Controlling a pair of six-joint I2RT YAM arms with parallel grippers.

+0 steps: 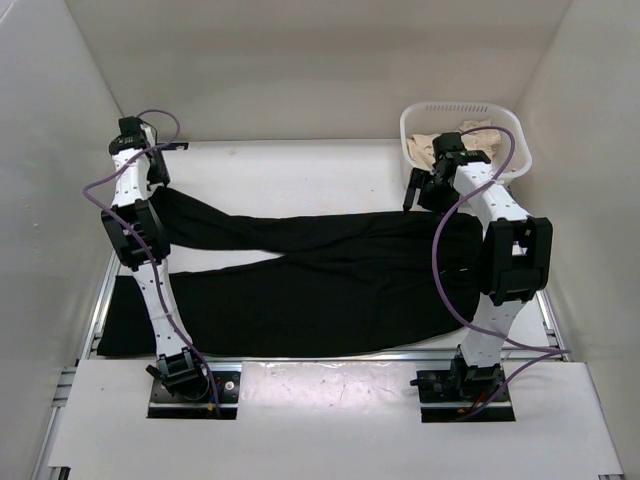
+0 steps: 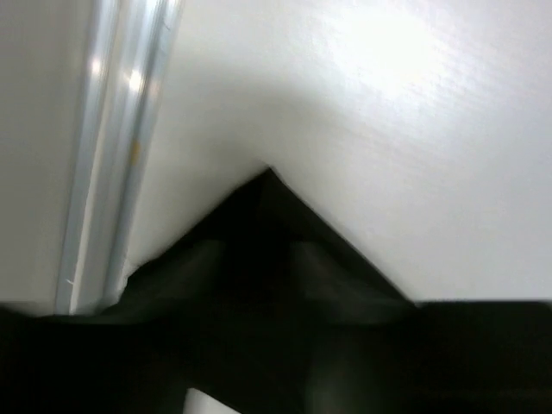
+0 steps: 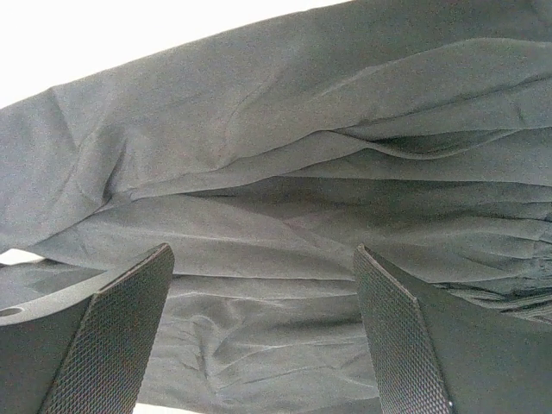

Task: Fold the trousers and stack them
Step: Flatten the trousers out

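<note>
Soft, matte black trousers [image 1: 330, 285] lie creased across the smooth white tabletop [image 1: 300, 165]. The right claw [image 3: 263, 259], with cross-hatched pads [image 3: 121, 345], is spread just above the rumpled cloth. The left claw [image 1: 157, 178] is at a leg's end; I cannot tell whether it is spread.

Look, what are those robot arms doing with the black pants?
Two robot arms are working on black trousers spread out on the white table, not folded yet. The left gripper is at the end of the far leg, at the far left; whether it pinches the cloth is unclear. The right gripper hangs open over the waist end. A white laundry basket holding beige cloth sits at the far right.
</note>
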